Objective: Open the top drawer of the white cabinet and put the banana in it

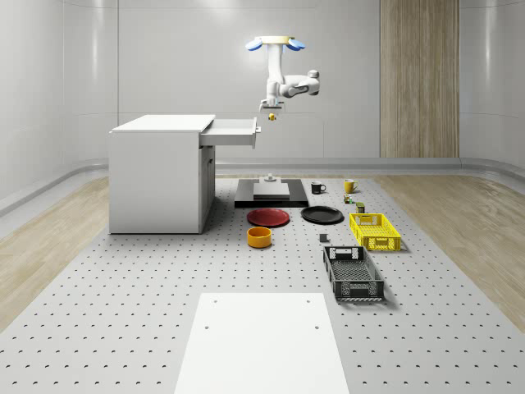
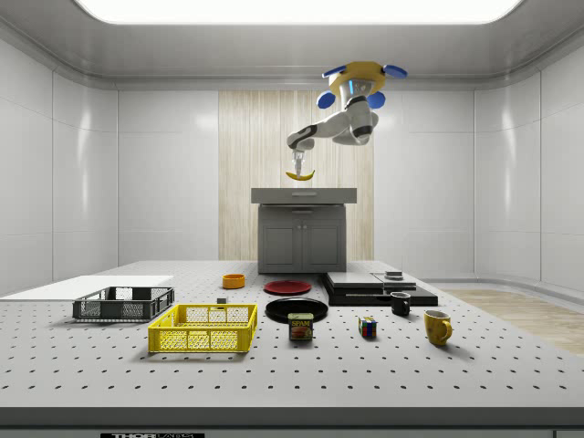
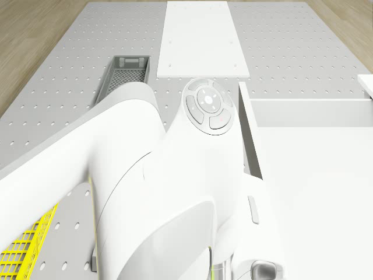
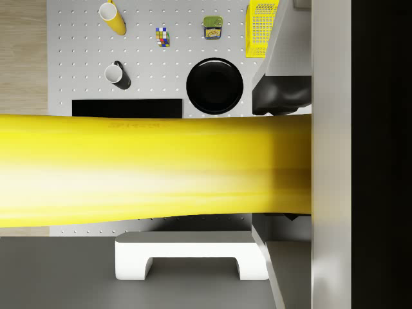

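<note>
The drone (image 1: 276,43) hovers high beside the white cabinet (image 1: 160,172), past its drawer side. The top drawer (image 1: 232,131) stands pulled out, and its white inside (image 3: 309,151) appears in the drone view next to my arm (image 3: 175,192). My gripper (image 1: 271,110) hangs just off the drawer's front, slightly above it, shut on the yellow banana (image 1: 271,118). In the side view the banana (image 2: 299,174) hangs crosswise under the gripper (image 2: 297,164), above the cabinet (image 2: 303,228). In the wrist view the banana (image 4: 154,170) lies across, with the drawer's handle (image 4: 193,257) below it.
On the pegboard floor lie a red plate (image 1: 268,217), a black plate (image 1: 321,215), an orange bowl (image 1: 259,237), a yellow crate (image 1: 375,231) and a black crate (image 1: 353,273). A black platform (image 1: 271,193) and two mugs (image 1: 317,187) sit behind; a white slab (image 1: 258,345) lies in front.
</note>
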